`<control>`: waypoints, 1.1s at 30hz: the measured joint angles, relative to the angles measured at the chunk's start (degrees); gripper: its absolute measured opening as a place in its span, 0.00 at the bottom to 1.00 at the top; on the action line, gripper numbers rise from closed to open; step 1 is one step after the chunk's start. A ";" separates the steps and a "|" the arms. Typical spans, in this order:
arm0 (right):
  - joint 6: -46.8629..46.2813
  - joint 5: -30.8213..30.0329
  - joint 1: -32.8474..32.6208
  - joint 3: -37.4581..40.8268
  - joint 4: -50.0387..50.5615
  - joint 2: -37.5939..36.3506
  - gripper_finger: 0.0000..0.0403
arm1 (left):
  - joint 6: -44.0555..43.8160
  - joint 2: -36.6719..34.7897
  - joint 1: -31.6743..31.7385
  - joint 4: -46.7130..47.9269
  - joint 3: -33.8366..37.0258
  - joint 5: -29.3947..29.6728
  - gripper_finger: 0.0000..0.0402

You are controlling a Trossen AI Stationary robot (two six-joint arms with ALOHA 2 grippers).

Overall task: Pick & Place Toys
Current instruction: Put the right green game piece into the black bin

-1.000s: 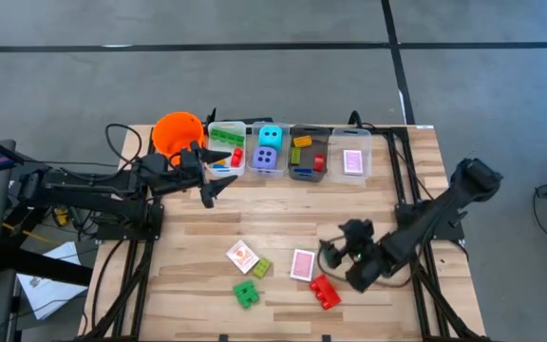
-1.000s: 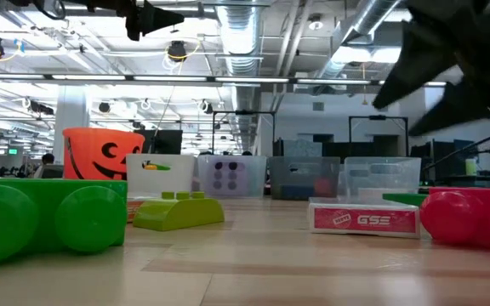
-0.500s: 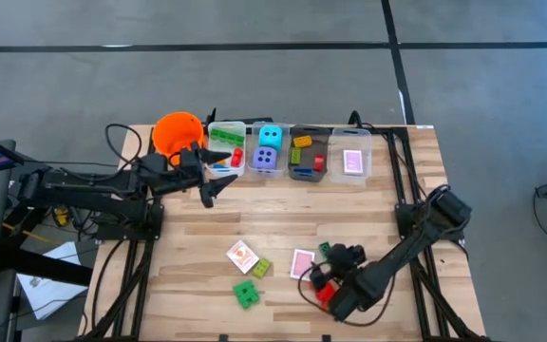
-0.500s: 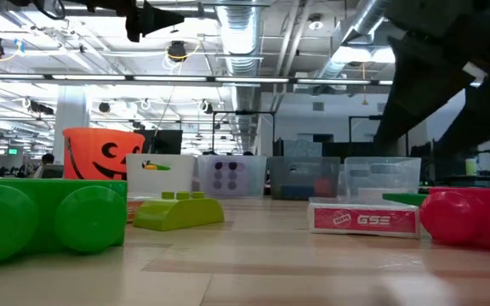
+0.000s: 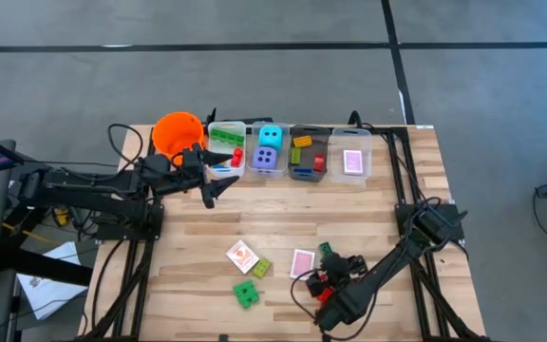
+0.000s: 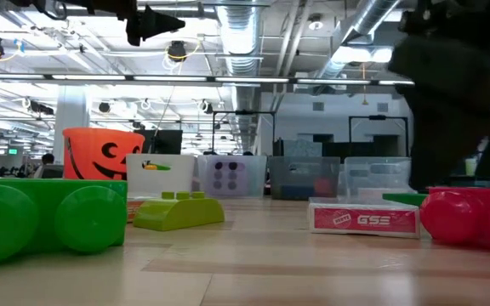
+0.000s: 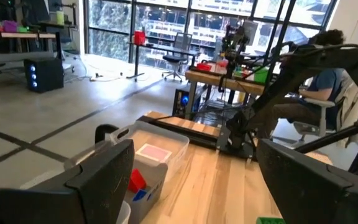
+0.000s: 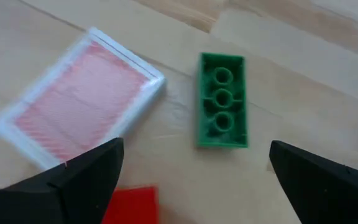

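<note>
— Green brick (image 8: pixel 222 101) lies flat on the tabletop (image 5: pixel 368 214), between the right tool's (image 8: pixel 194 180) wide-spread fingers, beside a pink card pack (image 8: pixel 79 115). How far along?

— Partly: the bins (image 5: pixel 288 152) hold dice, bricks, cards; several toys remain loose. The left tool (image 5: pixel 212 190) hovers open near the bucket (image 5: pixel 177 130).

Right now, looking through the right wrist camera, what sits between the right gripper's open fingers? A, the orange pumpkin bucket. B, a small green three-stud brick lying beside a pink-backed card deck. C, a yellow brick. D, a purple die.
B: the right wrist view shows the green three-stud brick lying flat on the wooden table beside the pink-backed card deck, framed by the open right gripper.
</note>
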State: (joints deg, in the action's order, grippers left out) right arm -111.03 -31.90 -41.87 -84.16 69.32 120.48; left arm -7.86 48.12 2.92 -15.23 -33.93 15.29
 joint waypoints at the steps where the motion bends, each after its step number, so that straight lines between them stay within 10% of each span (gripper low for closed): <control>1: -0.01 0.64 0.00 0.15 0.79 0.01 0.99 | 0.00 0.13 0.00 -0.22 0.00 0.00 0.83; 33: -4.74 0.75 0.53 9.67 -11.25 -0.44 0.96 | 0.02 0.39 0.00 -0.23 0.00 0.15 0.83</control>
State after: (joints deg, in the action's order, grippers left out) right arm -115.77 -31.15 -41.34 -74.49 58.07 120.03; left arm -7.84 48.51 2.92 -15.46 -33.93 15.44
